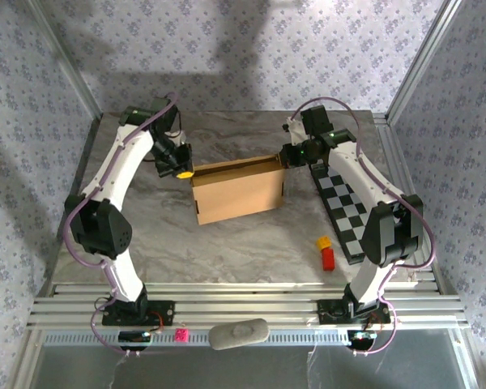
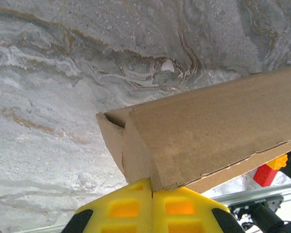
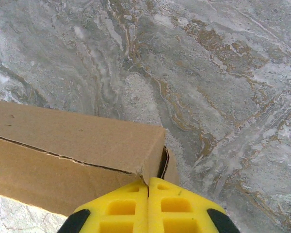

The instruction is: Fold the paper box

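The paper box (image 1: 236, 190), plain brown cardboard, stands on the marble table with its long side facing the arms. My left gripper (image 1: 183, 172) is at its upper left corner. In the left wrist view the yellow jaws are shut, and the gripper (image 2: 152, 182) touches the box corner (image 2: 213, 126) with its tips. My right gripper (image 1: 285, 156) is at the upper right corner. In the right wrist view this gripper (image 3: 148, 182) is also shut, its seam meeting the corner of the box (image 3: 72, 141), where a flap edge shows a slit. I see no cardboard clearly pinched between either pair of jaws.
A black-and-white checkered board (image 1: 344, 207) lies right of the box under the right arm. A red and a yellow block (image 1: 326, 253) sit near its front end, also seen as the blocks (image 2: 269, 171). A grey pad (image 1: 239, 333) and a small pink thing (image 1: 180, 335) lie on the front rail.
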Controlling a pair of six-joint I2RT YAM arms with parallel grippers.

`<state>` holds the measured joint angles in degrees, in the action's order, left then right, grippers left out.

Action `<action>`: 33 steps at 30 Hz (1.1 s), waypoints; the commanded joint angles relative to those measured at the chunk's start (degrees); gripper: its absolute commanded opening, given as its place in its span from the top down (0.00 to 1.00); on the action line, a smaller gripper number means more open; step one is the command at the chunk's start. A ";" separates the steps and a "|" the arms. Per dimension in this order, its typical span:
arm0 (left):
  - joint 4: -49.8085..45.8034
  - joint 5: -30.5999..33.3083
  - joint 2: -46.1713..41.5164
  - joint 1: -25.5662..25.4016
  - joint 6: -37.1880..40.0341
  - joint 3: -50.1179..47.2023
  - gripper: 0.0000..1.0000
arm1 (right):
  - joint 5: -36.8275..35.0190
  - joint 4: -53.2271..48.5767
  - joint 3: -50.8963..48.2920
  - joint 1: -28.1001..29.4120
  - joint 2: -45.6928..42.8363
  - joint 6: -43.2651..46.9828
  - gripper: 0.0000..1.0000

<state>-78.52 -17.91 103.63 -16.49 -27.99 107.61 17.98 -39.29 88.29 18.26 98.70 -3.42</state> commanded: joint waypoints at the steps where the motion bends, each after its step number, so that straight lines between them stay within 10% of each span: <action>1: -3.72 -3.60 1.21 0.58 -1.88 2.60 1.00 | 0.79 -3.11 1.36 0.02 1.07 1.04 1.00; 33: -5.91 -13.87 5.34 4.10 -8.19 7.79 1.00 | 0.69 -4.73 4.55 0.76 2.74 1.64 1.00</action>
<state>-83.96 -27.86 108.05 -12.62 -34.61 113.21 17.72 -41.78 90.78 18.52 100.44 -2.31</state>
